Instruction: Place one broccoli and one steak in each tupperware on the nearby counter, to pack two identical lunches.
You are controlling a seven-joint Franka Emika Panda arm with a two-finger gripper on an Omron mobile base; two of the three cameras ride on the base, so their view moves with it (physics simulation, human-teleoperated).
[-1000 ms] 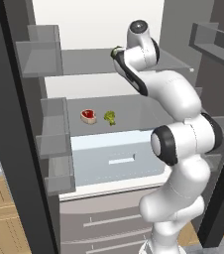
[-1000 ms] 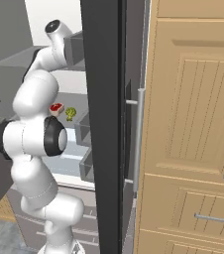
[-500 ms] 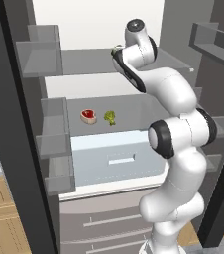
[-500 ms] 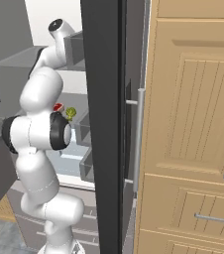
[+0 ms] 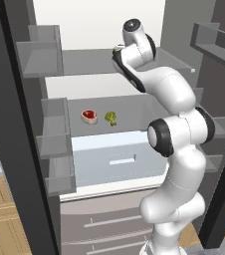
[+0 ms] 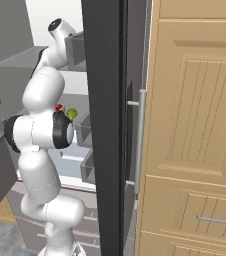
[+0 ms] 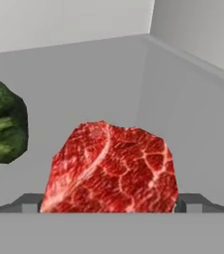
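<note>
In the hand view a red marbled steak point(image 7: 111, 166) lies close up on a grey fridge shelf, between the two fingertips of my gripper point(image 7: 111, 204). The jaws stand open, and a dark fingertip point(image 7: 28, 202) shows on each side of the meat. A broccoli point(image 7: 1, 126) lies just left of this steak. In the left base view my gripper point(image 5: 117, 52) reaches onto the upper fridge shelf. One shelf lower lie a second steak point(image 5: 88, 116) point(image 6: 60, 107) and a second broccoli point(image 5: 110, 117) point(image 6: 72, 114). The tupperware is out of view.
The fridge stands open, with its door shelves point(image 5: 40, 55) at the left and a pale drawer point(image 5: 117, 159) under the lower shelf. A dark door edge point(image 6: 102, 125) and tall wooden cabinets point(image 6: 195, 130) stand at the right. The shelf's back wall point(image 7: 193, 94) is close behind the steak.
The arm has stretched a little further up and into the upper shelf, and its elbow has shifted. The food on the lower shelf has not moved.
</note>
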